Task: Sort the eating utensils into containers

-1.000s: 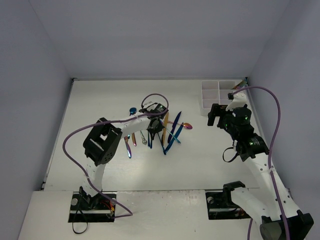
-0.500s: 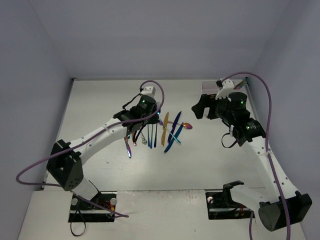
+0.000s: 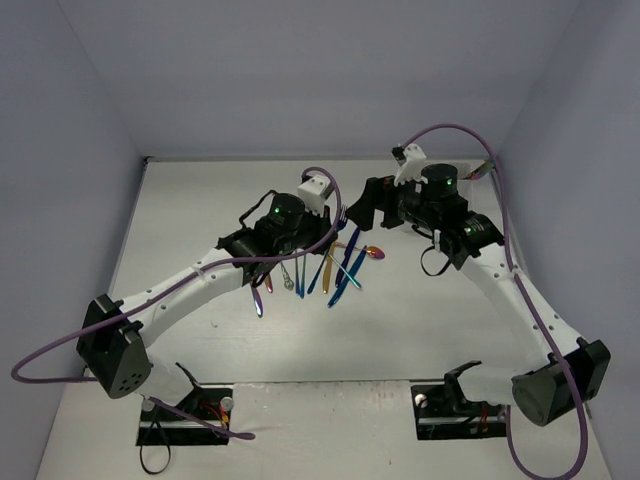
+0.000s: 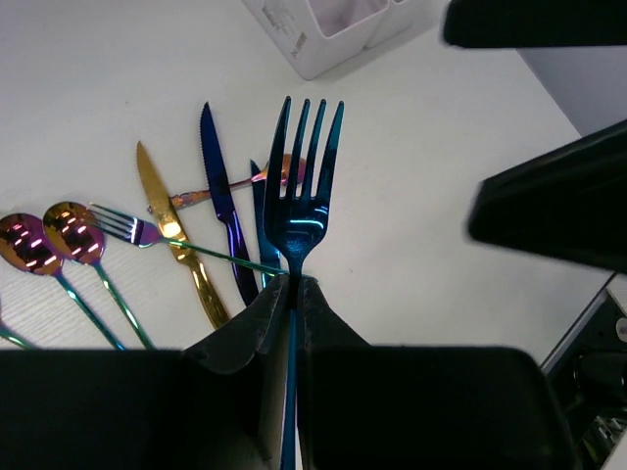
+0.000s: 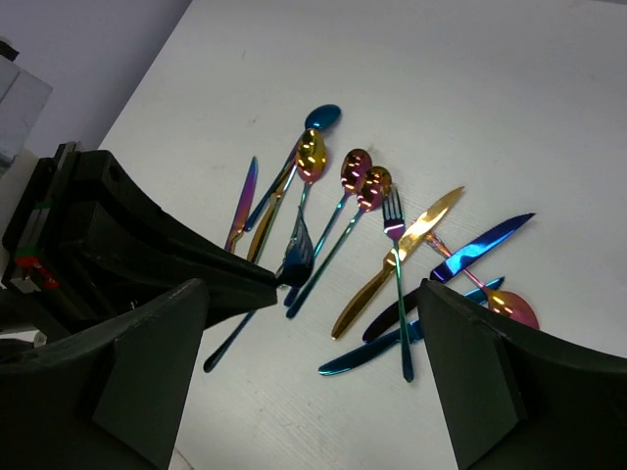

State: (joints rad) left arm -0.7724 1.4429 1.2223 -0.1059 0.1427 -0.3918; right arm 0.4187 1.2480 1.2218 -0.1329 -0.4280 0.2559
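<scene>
1. Left wrist view: the left gripper is clamped tight on the handle of a blue fork. The tines point forward and the fork is held clear of the table.
2. Under and past those tines, the other pieces lie flat on the table. Among them are a gold knife, a blue knife and two purple spoons.
3. Farther out, the white tray sits at the top edge of this view, well apart from the fork. In the top view it is partly hidden behind the right arm.
4. The right gripper has its fingers spread wide with nothing between them. From above, it faces the left gripper at close range over the pile.
5. A second ago the left arm was folded low over the pile and the right gripper hung by the tray in the far right corner. Since then the left arm has stretched out, carrying the fork up and rightward, and the right arm has swung in to meet it.
6. This reads as a handover being set up, since the right arm has the shorter reach to the tray. The fork is in no compartment yet, and the rest of the cutlery is unsorted.
</scene>
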